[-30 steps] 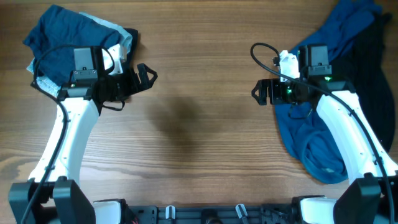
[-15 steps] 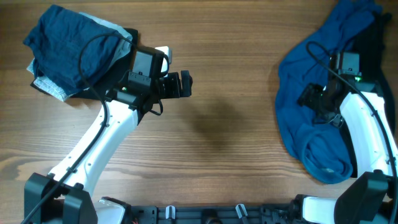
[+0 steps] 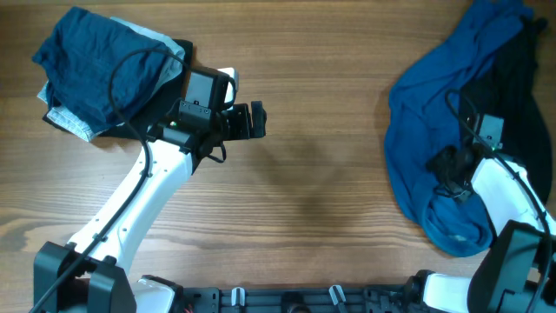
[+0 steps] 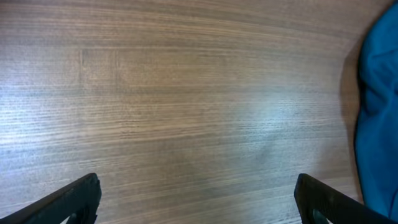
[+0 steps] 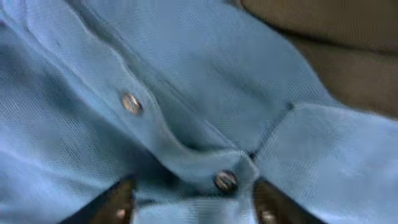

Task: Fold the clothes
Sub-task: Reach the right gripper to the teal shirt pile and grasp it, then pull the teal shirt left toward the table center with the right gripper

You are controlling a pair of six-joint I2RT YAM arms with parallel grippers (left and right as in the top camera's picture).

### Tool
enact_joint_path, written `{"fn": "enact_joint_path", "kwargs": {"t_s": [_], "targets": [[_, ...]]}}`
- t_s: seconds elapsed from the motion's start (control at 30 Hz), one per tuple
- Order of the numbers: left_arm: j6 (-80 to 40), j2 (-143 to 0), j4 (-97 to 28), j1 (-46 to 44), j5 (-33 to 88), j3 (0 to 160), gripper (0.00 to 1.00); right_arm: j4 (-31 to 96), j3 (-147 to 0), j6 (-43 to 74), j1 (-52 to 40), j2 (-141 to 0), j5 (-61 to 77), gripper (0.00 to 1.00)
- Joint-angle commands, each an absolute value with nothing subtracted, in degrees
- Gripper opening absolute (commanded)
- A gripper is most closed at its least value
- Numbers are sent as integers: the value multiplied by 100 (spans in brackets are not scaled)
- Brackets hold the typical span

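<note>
A crumpled blue button shirt (image 3: 426, 122) lies at the table's right side. My right gripper (image 3: 447, 169) is down on its lower part. In the right wrist view the fingers (image 5: 193, 198) are open and straddle the shirt's button placket (image 5: 186, 143), with one button (image 5: 225, 180) between the tips. My left gripper (image 3: 257, 120) is open and empty above bare wood near the table's middle. In the left wrist view its fingertips (image 4: 198, 193) are wide apart, and the shirt's edge (image 4: 380, 112) shows at the right.
A folded pile of dark blue clothes (image 3: 95, 65) sits at the back left corner on a light garment. A black garment (image 3: 526, 96) lies under and beside the blue shirt at the far right. The wooden table (image 3: 313, 78) runs between them.
My left arm swung right from the folded pile to the table's middle, then stayed. My right gripper moved from the bare wood onto the shirt and toward the front edge.
</note>
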State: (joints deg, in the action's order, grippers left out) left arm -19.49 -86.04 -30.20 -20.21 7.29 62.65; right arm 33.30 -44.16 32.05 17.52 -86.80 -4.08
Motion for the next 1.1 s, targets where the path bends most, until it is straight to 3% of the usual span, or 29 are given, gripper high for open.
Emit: {"fn": "enact_joint_path", "kwargs": {"t_s": [0.0, 0.07, 0.1, 0.23, 0.37, 0.57, 0.77, 0.93, 1.07], "targets": [[-2018, -8626, -3026, -2047, 670, 6394, 100, 2956, -4191, 3236, 1769, -8680, -292, 38], [-2018, -8628, -3026, -2047, 672, 6394, 100, 2873, -4200, 3227, 1769, -8678, -281, 8], [-2021, -8628, -3026, -2047, 672, 6394, 99, 2869, -4226, 3138, 1769, -8672, -180, 4], [-2018, -8626, -3017, -2047, 672, 6394, 90, 3417, -4945, 2047, 1754, -8270, 1094, 4], [-2021, -8613, -2886, -2047, 674, 6401, 67, 3959, -5765, 1251, 1251, -7572, 2073, 4], [-2018, -8221, -2591, -2047, 679, 6401, 66, 3463, -6130, 1122, -609, -7210, 2067, 4], [-1999, -7734, -2552, -1872, 676, 6401, 70, 2056, -6281, 2346, -2021, -7212, 1758, 4], [-1997, -7502, -2720, -1734, 672, 6401, 72, 871, -6294, 3124, -2342, -7227, 1483, 4], [-1997, -7502, -2777, -1734, 604, 6401, 72, 716, -6862, 3070, -2342, -7227, 1481, 4]]}}
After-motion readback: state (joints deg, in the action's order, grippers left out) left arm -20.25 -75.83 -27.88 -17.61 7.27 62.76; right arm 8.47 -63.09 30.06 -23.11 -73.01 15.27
